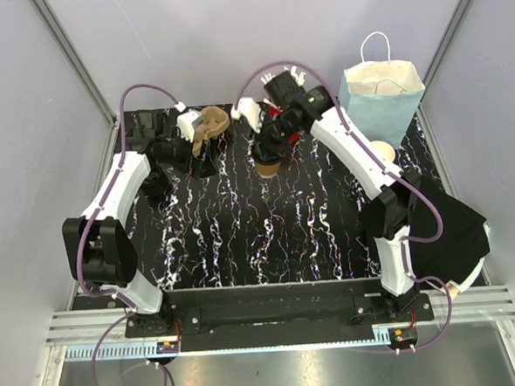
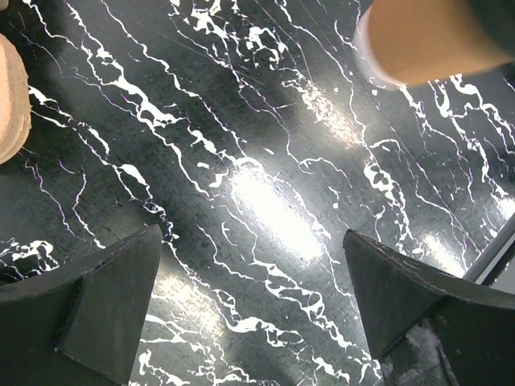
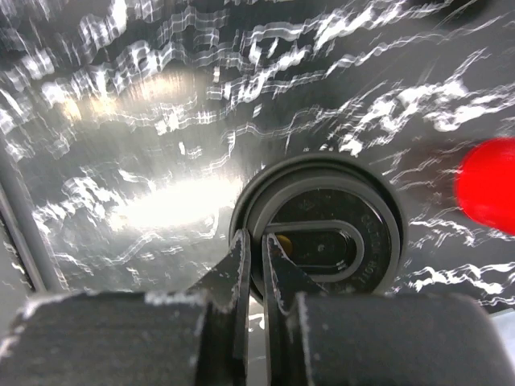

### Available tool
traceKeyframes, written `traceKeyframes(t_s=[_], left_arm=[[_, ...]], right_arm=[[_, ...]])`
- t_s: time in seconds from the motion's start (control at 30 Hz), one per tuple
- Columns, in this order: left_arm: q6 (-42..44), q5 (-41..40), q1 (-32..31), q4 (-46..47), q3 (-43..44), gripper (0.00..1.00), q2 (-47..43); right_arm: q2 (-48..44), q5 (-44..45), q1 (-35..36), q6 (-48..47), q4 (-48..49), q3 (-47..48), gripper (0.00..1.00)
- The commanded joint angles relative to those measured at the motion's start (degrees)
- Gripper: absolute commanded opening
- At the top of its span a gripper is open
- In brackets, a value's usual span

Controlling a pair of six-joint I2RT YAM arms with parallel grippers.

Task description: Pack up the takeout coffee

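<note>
The takeout coffee is a small tan-brown paper cup with a black lid, at the back middle of the black marble table. My right gripper is above it, its jaws shut on the lid's rim. The cup is lifted clear of the table. The cup also shows blurred at the top right of the left wrist view. My left gripper is open and empty over bare table, left of the cup. The pale blue paper bag stands open at the back right.
A brown cup carrier lies at the back left, by my left wrist. A red cup is behind the coffee. An open cup stands in front of the bag. A black cloth lies at the right edge.
</note>
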Motion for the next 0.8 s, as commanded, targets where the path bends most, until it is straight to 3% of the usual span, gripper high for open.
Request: traceKeyframes(t_s=[0.0,0.13,0.27,0.43,0.57,0.77], left_arm=[[2.41,1.95,0.49,-0.57,-0.16,0.99,-4.33],[3.02,2.03,0.57,-0.84,-1.56,0.99,-6.17],[3.46,2.3,0.75,-1.19,-2.88,0.99,-8.11],[3.82,2.47,1.28,-1.19,-4.72,0.99,-11.18],[4.08,2.56,1.37,-1.1,-5.87,0.99,-13.12],[4.34,2.39,1.45,-1.19,-7.45,0.99,-14.61]], right_arm=[[2.27,1.31,-1.58,10.81,-10.65,15.1,0.0],[4.12,2.81,-4.04,13.54,-12.86,23.89,0.0],[2.64,4.91,-6.58,13.98,-11.2,24.44,0.0],[-4.64,10.35,-8.79,14.16,-0.41,17.62,0.0],[-9.84,22.46,-9.23,11.45,10.92,11.09,0.0],[-11.69,33.74,-11.25,8.8,17.09,10.2,0.0]])
